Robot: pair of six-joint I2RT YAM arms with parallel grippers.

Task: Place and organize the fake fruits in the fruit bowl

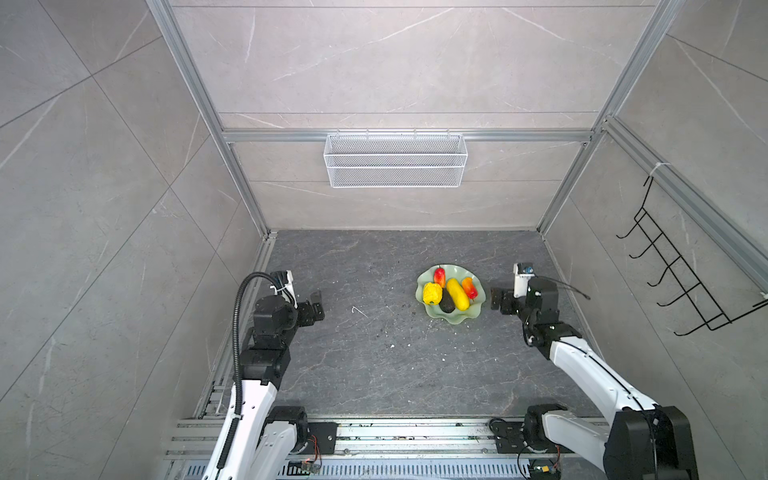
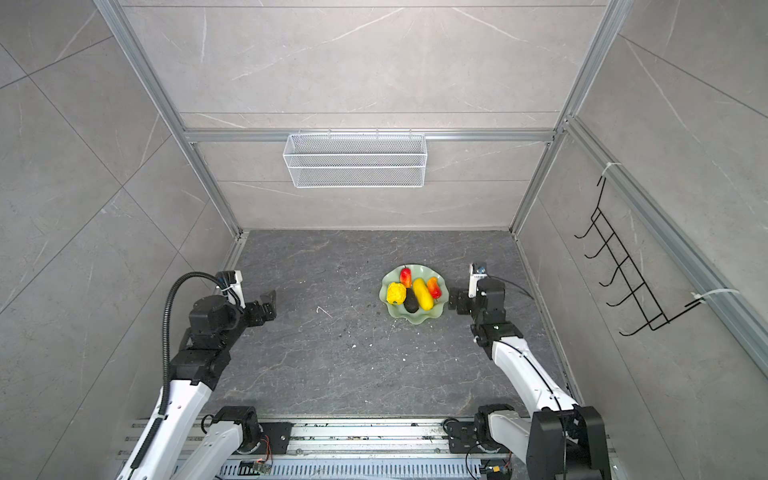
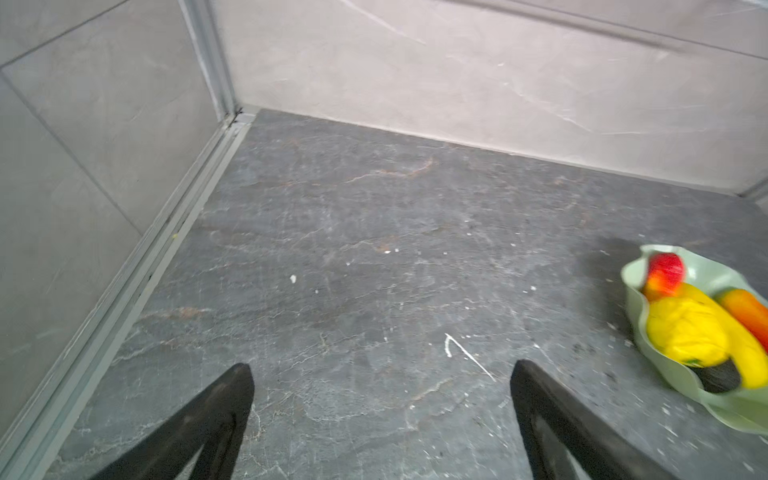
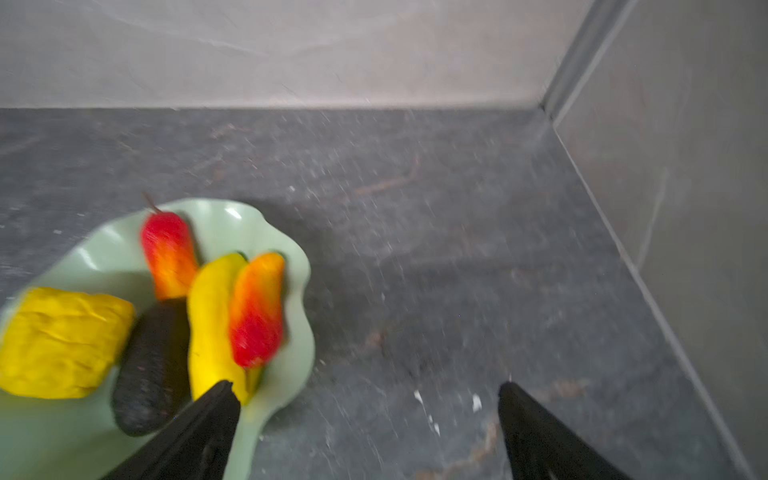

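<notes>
Five fruits [image 1: 457,294] lie in the green bowl [image 1: 451,319]; right hand [image 4: 365,385] just beside its rim, left hand [image 3: 382,365] well apart, both spread wide and empty.

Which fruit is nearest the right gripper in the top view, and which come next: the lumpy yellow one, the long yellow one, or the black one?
1. Long yellow fruit, in the middle of the bowl, on the side towards the right gripper.
2. Black fruit, just left of the long one.
3. Lumpy yellow fruit, at the bowl's left edge.
</notes>
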